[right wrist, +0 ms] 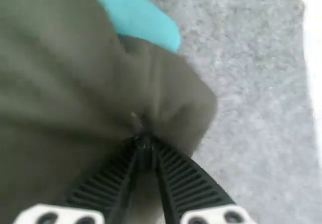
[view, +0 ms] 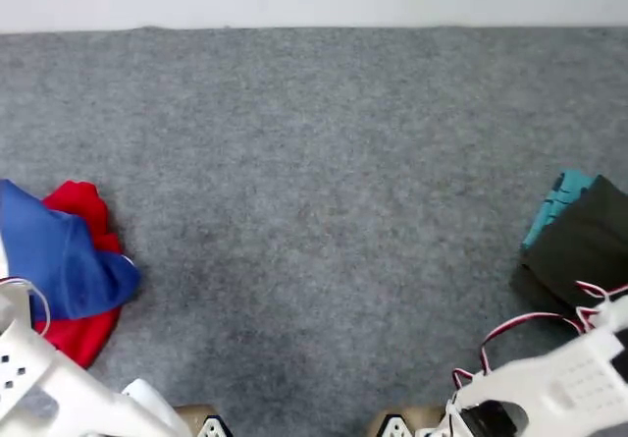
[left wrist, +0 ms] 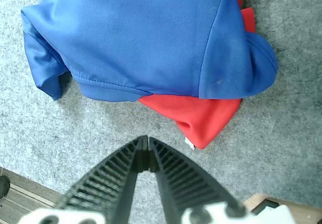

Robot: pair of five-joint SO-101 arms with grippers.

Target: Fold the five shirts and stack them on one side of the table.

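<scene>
Two piles, one at each side edge of the high view, with a wide stretch of grey felt mat (view: 324, 162) between them. It is bare in the middle, which I judge is room to spread each shirt flat for folding.

My left gripper (left wrist: 148, 142) hangs well above the mat with its ribbed black jaws pressed together on nothing. It is near the corner of the red shirt (left wrist: 201, 116) but apart from it. The blue shirt (left wrist: 146, 38) lies bunched on top of the red one. It is a smooth, slightly glossy sports knit with a stitched hem and a sleeve folded under, and it looks slippery, so a pinch there would want a good bite.

At the right edge, my right gripper (right wrist: 144, 142) has its jaws together on the dark olive shirt (right wrist: 60, 93). Creases run into the tips, so I read it as clamped on a pinch of cloth. That fabric is matte and soft, heaped in rounded folds. The teal shirt (right wrist: 136, 15) peeks out beneath it on the far side.

Nothing here looks neatly folded — lumps, not rectangles — so I judge the job is at its start.
</scene>
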